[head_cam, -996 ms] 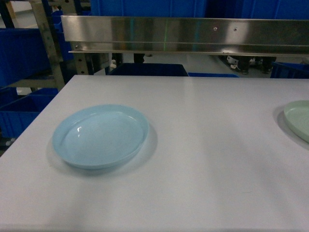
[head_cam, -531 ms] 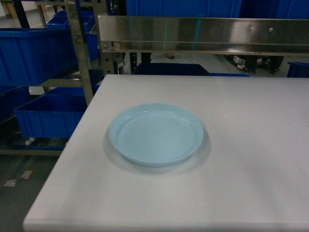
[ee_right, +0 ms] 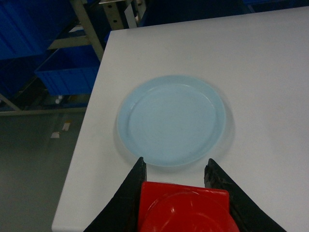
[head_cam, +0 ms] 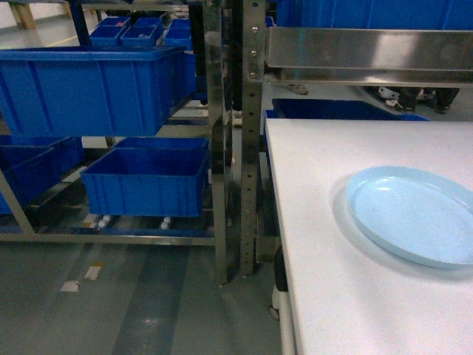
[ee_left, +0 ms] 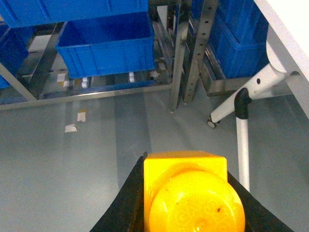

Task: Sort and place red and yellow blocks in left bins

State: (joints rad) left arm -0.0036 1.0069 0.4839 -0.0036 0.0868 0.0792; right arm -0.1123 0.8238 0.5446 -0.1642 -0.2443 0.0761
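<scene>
Left end effector (ee_left: pixel 186 203): you have it pinching the yellow block (ee_left: pixel 190 193), a dark finger on each side wall, above the bare floor (ee_left: pixel 96 140) in front of the rack (ee_left: pixel 181 53).
Right end effector (ee_right: pixel 181 203): pinching the red block (ee_right: pixel 186 208), just off the near edge of the plate (ee_right: pixel 171 118) and over the counter (ee_right: pixel 270 63).
Handling: by my judgement both blocks are light, stiff plastic with slick faces; they can slide if you loosen the squeeze.
Where to hold: keep to the flat side walls, as you do now, not the rounded studs.
Bins: the low bin (head_cam: pixel 144 181) sits on the rack's bottom shelf, left of the counter; the upper bin (head_cam: pixel 89 89) sits on the shelf above it.
Release: open walls and a deep well should forgive a short drop.
</scene>
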